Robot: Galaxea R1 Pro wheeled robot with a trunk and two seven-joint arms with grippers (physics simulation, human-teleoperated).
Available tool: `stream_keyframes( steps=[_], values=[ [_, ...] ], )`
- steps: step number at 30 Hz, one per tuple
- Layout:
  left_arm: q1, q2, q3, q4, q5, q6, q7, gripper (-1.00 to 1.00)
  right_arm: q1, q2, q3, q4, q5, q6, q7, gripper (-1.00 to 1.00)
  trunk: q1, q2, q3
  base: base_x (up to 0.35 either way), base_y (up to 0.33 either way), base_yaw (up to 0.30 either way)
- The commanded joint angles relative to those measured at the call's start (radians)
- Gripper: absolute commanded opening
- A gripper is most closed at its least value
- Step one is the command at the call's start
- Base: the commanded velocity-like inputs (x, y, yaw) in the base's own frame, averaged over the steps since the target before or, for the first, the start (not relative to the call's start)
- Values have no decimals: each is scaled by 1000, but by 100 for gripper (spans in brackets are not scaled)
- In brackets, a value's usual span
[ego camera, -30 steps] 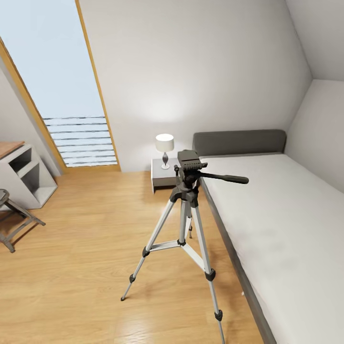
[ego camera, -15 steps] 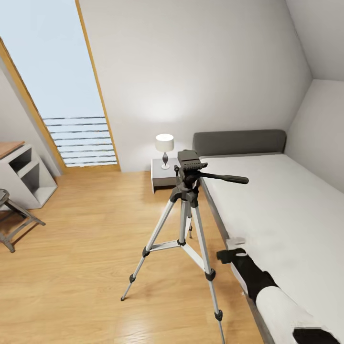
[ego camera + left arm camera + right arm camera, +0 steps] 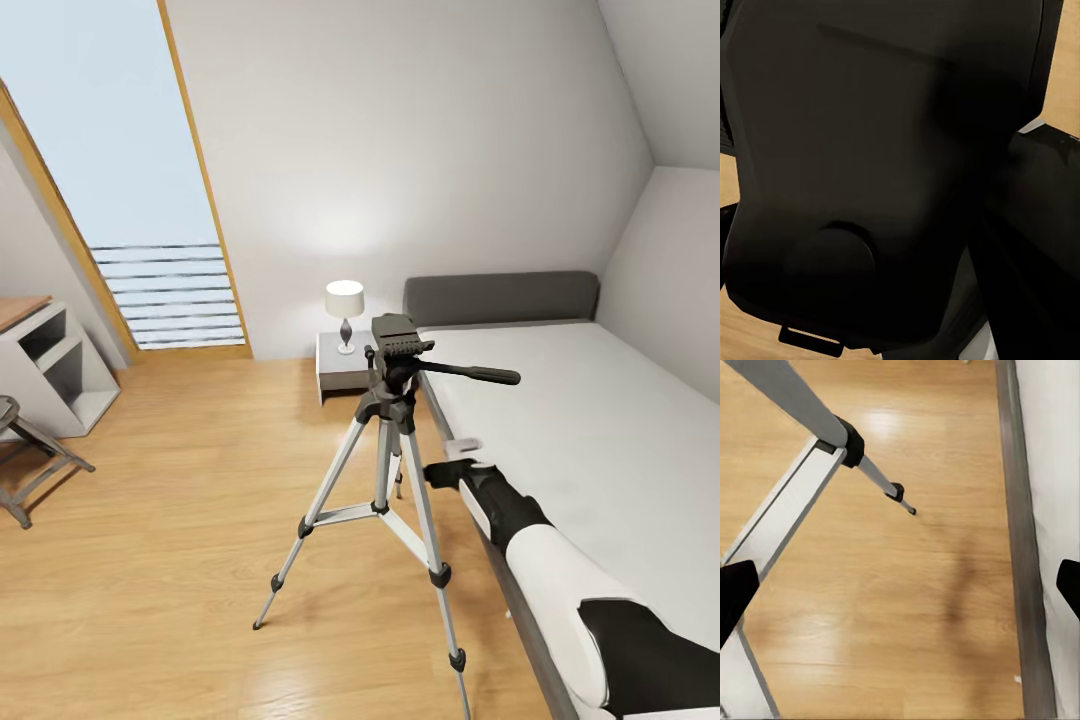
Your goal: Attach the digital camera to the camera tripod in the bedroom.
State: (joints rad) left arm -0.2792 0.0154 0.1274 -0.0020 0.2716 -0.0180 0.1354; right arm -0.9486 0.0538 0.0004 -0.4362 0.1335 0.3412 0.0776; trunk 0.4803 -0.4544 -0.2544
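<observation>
Nearest you, your right arm (image 3: 560, 575) reaches in from the lower right of the head view, white forearm and black wrist lying over the edge of the bed (image 3: 600, 470). Its gripper (image 3: 450, 462) sits just right of the tripod (image 3: 385, 470), below the head and beside the near right leg, apart from it. In the right wrist view you see the two black fingertips (image 3: 735, 592) at opposite edges of the picture, spread wide, nothing between them but the wood floor (image 3: 907, 607), a tripod leg with its black joint (image 3: 849, 441) and foot, and the grey bed frame (image 3: 1024, 547).

Your left wrist view shows a dark black body (image 3: 870, 165) pressed close to the lens, with slivers of wood floor at the edges; you cannot tell there whether the left gripper is spread or closed, nor what the dark shape is.

The tripod stands upright on the floor, legs splayed, just left of the bed. Its black head (image 3: 397, 340) is bare on top and its long handle (image 3: 470, 373) points right over the mattress.

Farther back, a nightstand (image 3: 340, 368) with a white-shaded lamp (image 3: 345, 305) stands beside the grey headboard (image 3: 500, 295). At the left are a stool (image 3: 25, 460), white shelves (image 3: 55, 370) and the tall wood-framed window (image 3: 120, 170).
</observation>
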Motion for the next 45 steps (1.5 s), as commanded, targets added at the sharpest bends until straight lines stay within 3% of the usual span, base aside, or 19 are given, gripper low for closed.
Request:
stream_keyframes(
  steps=[1,4,17,19,24,33,37,40,45],
  values=[
    [-1,0,8,0,0,-2,1,-100,-1,1,0,-3,11,6,37,100,0,-2,-2,0,0,0],
    [0,1,8,-1,0,-2,1,-100,-2,-6,2,-17,13,2,105,100,0,-2,-2,0,0,0],
    [-1,3,8,-1,0,-2,1,-100,-3,-25,-17,-33,17,-2,124,100,0,-2,-2,0,0,0],
    [-1,3,8,-1,0,-2,1,-100,-3,-55,-17,-33,16,-5,123,100,0,-2,-2,0,0,0],
    [-1,3,8,-1,0,-2,1,-100,-3,-93,-19,-34,15,-6,124,100,0,-2,-2,0,0,0],
    [-1,3,8,-1,0,-2,1,-100,-3,-111,-22,-35,15,-5,123,100,0,-2,-2,0,0,0],
    [0,4,8,-1,0,-2,1,-100,-3,-145,-22,-37,14,-2,126,100,0,-2,-2,0,0,0],
    [0,4,8,-1,0,-2,1,-100,-3,-169,-23,-39,13,5,151,100,0,-2,-2,0,0,0],
    [-1,4,8,-1,0,-2,1,-100,-3,-196,-27,-39,14,18,254,100,0,-2,-2,0,0,0]
  ],
)
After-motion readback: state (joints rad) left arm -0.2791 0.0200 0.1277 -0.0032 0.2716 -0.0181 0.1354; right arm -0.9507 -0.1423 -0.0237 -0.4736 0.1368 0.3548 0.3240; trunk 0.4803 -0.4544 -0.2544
